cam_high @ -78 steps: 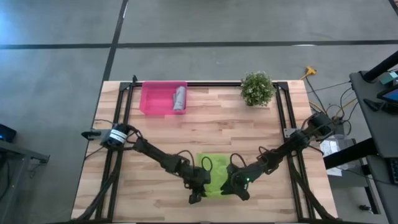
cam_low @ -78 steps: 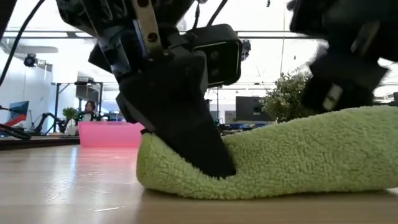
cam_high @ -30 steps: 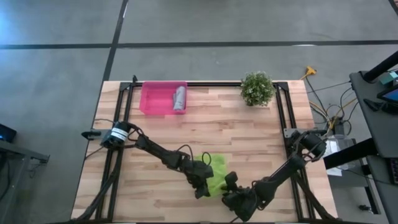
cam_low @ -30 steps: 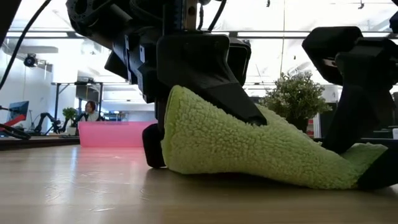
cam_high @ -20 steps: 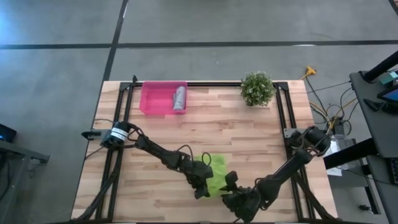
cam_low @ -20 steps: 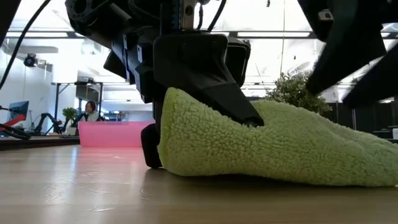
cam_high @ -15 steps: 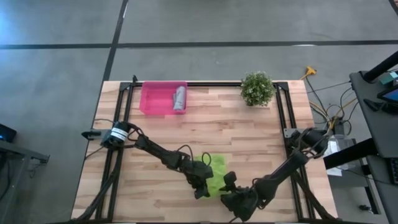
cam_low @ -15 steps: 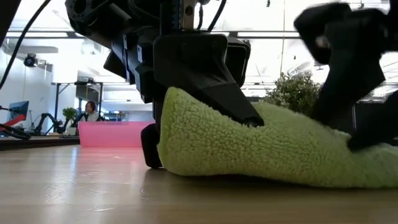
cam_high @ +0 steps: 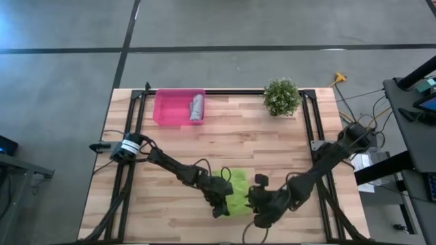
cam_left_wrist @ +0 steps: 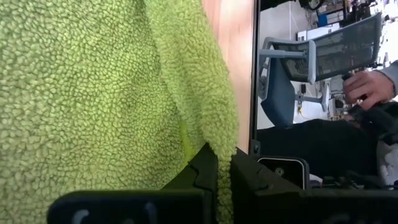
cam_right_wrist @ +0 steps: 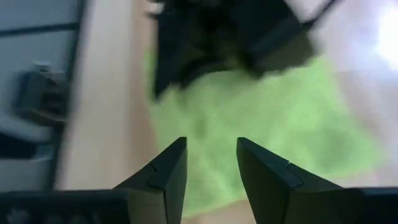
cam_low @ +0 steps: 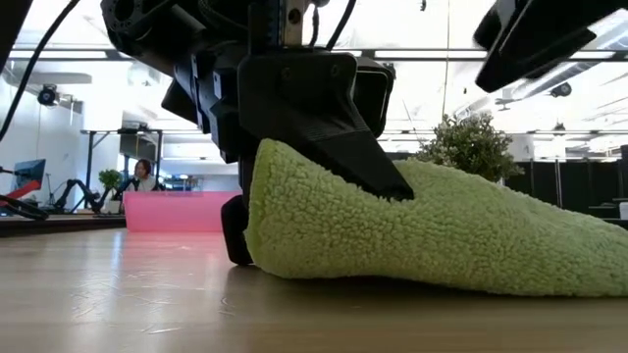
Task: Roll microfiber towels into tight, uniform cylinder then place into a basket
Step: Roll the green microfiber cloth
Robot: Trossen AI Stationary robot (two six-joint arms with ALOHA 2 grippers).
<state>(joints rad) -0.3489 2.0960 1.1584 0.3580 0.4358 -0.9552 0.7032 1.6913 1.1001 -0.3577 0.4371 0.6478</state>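
Spanning pale planks (cam_high: 272,143), grey floor (cam_high: 68,41)

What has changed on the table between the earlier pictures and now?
The right tool has risen a little over the green towel; its fingers still hang open above the cloth. The towel is spread about as wide as before. The left tool stays shut on the towel's edge. The pink basket with the rolled grey towel and the plant have not moved.

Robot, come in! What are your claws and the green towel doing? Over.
Left gripper shut on green towel. Right gripper open, above it. Grey towel in basket. Nothing blocking.
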